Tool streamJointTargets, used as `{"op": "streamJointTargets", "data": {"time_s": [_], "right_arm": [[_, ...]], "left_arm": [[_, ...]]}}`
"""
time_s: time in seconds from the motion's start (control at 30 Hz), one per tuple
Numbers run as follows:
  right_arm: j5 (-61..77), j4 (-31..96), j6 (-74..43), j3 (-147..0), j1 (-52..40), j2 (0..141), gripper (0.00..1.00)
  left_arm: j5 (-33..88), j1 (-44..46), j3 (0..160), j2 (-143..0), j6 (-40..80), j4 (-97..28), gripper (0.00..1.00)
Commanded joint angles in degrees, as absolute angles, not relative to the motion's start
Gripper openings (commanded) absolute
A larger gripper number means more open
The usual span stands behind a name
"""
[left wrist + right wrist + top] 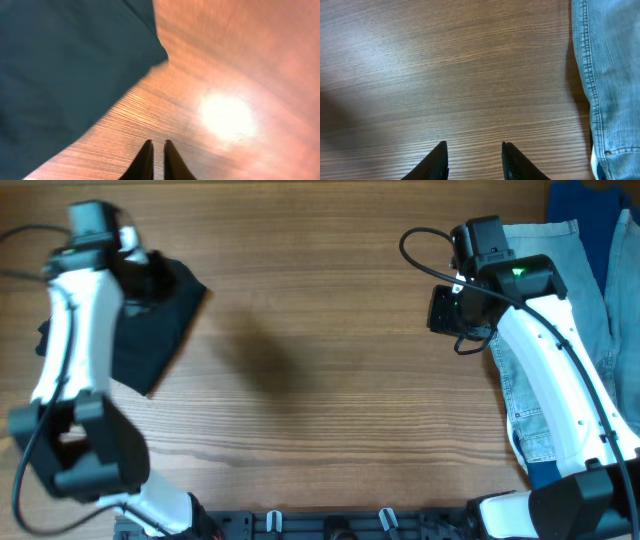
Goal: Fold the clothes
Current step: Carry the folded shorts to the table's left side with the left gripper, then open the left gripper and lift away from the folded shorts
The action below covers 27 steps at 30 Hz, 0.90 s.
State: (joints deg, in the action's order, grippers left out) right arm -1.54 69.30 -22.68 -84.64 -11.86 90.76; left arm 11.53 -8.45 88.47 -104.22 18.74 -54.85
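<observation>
Overhead: left end effector [158,146] nearly closed near black garment [165,315], right end effector [474,146] partly open.

The clothes [165,320] lie on the table [320,330], ahead and to the left of the left claw [155,146] — its tips sit over the wood beside the cloth's edge, not on it. The denim garment [610,75] lies to the right of the right claw [472,146] — well apart from the clothes.
</observation>
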Motion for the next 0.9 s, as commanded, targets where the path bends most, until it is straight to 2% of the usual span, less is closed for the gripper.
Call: {"op": "streamJointTargets", "data": {"time_s": [0.0, 0.37, 0.7, 0.87], "right_arm": [[-1.23, 69.82, -22.5, -85.43, -12.03, 90.52, 0.36], [-1.23, 70.61, -22.55, -85.45, -12.03, 90.52, 0.36], [-1.23, 71.16, -22.55, -85.45, -12.03, 90.52, 0.36], [-1.23, 71.26, -22.68, -85.43, -12.03, 90.52, 0.36]], "left_arm": [[2.79, -4.19, 88.84, -110.76, 16.71, -54.41, 0.05], [0.34, -5.93, 88.84, -122.74, 16.69, -40.23, 0.04], [-4.21, -7.88, 88.84, -123.83, 16.75, -31.42, 0.07], [-3.84, -10.74, 88.84, -124.14, 17.12, -31.05, 0.08]]}}
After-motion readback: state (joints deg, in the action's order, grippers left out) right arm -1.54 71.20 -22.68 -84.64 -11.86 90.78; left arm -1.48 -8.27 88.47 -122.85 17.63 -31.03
